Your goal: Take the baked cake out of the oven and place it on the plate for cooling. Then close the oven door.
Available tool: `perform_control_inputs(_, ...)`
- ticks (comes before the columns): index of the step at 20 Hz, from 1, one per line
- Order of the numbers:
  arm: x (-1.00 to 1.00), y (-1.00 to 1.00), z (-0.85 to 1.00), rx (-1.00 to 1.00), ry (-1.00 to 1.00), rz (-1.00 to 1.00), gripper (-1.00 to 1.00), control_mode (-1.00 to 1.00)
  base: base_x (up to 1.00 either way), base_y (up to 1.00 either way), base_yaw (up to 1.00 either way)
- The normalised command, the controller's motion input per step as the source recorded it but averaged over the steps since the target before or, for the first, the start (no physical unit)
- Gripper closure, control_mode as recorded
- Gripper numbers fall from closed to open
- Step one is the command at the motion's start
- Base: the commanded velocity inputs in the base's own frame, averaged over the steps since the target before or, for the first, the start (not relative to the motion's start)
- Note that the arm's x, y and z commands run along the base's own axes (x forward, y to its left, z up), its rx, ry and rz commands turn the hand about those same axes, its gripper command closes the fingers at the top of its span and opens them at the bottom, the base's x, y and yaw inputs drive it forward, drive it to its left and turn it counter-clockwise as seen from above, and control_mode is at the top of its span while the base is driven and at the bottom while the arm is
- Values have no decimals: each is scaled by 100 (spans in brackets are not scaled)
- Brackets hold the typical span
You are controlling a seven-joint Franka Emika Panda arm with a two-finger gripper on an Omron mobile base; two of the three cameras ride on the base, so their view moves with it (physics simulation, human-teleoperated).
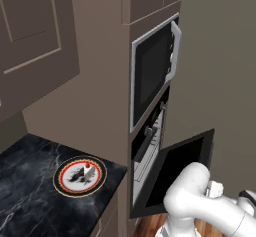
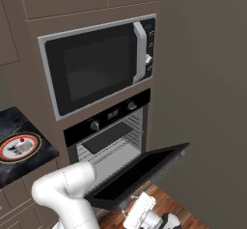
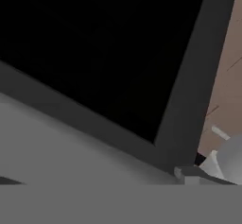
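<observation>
The baked cake (image 1: 88, 167) sits on the plate (image 1: 64, 182), a small whitish piece with a red blob on top, near the plate's middle over the black figure. In the right base view the cake (image 2: 20, 141) shows on the same plate (image 2: 9, 154) at the far left edge. The plate lies flat on the dark marbled counter (image 1: 25, 201), just left of the tall brown cabinet column that holds the appliances.

The oven (image 2: 111, 136) is built into that column below the silver-framed microwave (image 2: 96, 71). Its knobs and small display run across a black strip at the top, and wire racks show inside the lit cavity. The oven door (image 2: 140, 175) hangs partly open, tilted out and down from its lower edge, its inner dark glass face turned up.

The white arm bends low in front of the oven, under the door's near edge, above the wooden floor (image 2: 169, 206). The gripper (image 2: 140, 212) is below the door; whether its jaws stand apart or together I cannot tell. The hand view looks up at the door's dark glass panel (image 3: 94, 43) and its frame.
</observation>
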Motion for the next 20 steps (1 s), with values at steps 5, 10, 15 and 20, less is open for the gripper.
perform_control_inputs(5, 37, 35, 20, 32, -5, 6, -100, -100, 0, 0, 0)
perform_control_inputs(10, 31, 39, 19, 16, -11, 0, -100, -100, 0, 0, 0)
perform_control_inputs(15, 35, 60, 19, 8, -12, 0, -100, -100, 0, 0, 0)
perform_control_inputs(20, 47, 73, 16, 2, -11, 0, -100, -100, 0, 0, 0)
